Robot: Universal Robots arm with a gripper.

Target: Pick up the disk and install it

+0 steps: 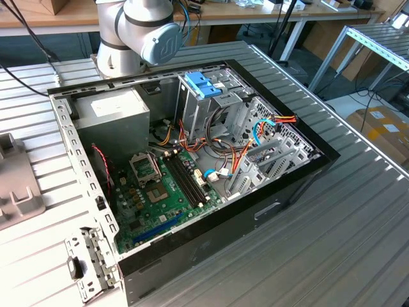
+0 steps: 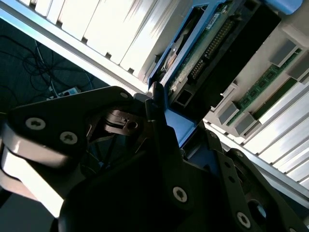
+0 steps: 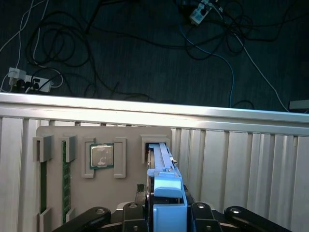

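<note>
over at the grey tray (image 3: 58,133), the gripper (image 3: 165,198) has its jaws pinching the blue end of the disk (image 3: 161,162). the disk stands on edge in the tray's outermost slot, with bare slatted table (image 3: 241,159) beside it and a chip (image 3: 101,155) seated one slot over. just past the tray runs the table's edge rail, then dark floor with loose cables (image 3: 231,72). in the second wrist view the disk's (image 2: 203,53) green board side shows, its blue rail tight against one finger (image 2: 154,113). in the exterior view the computer case (image 1: 300,185) lies open-topped, orange wires (image 1: 239,157) crossing inside.
</note>
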